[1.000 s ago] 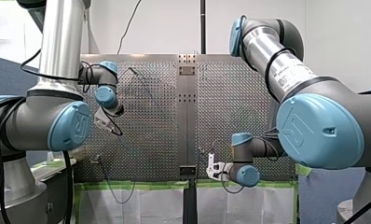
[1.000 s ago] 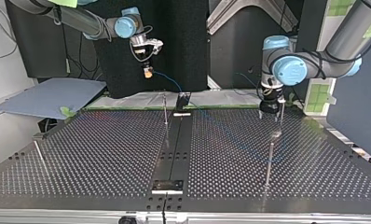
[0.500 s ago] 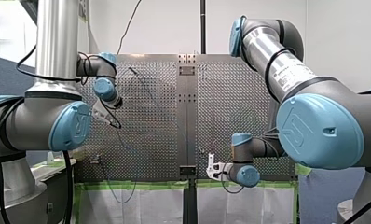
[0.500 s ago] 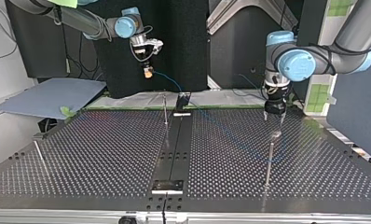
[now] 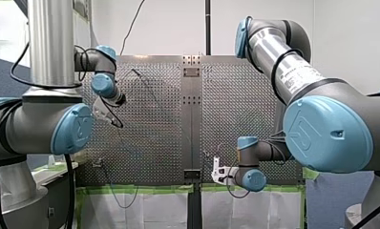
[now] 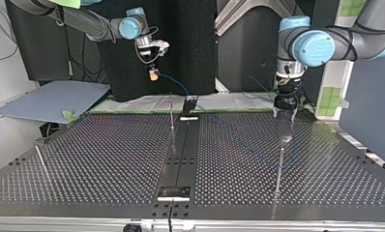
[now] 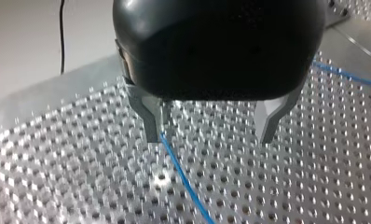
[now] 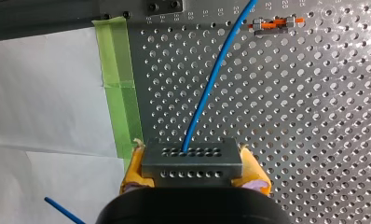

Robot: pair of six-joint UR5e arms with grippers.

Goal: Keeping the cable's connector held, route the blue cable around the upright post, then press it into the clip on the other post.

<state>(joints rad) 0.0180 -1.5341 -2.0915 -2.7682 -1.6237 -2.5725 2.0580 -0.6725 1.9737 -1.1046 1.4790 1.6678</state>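
The right claw (image 8: 193, 158) is pinching the grey connector (image 8: 188, 167) between its yellow pads (image 8: 136, 169), one pad on each short end of the block. The connector's face has two rows of small holes, and its long axis runs across the claw from pad to pad. The blue cable (image 8: 210, 84) leaves the upper row near the middle. It points straight away from the claw, over the perforated table (image 8: 314, 116), leaning a little toward an orange-and-metal fitting (image 8: 273, 23) at the far edge. Small numerals are printed along that edge (too fine for you to read with any surety). A strip of green tape (image 8: 123, 98) runs beside the claw.

The left claw (image 7: 210, 137) is spread wide and holds nothing. The cable lies on the table beneath it, just beside one metal finger (image 7: 151, 122) and well apart from the other. You cannot tell whether cable and finger touch. From there the cable runs on a slant, out from under the claw.

In the top view the right claw holds the connector in the air at far left. The left claw hangs at far right, beyond the near post (image 6: 279, 166). The far post (image 6: 171, 113) stands upright between the two claws.

In the front view the blue joint cap (image 5: 73, 128) carries a raised UR mark.
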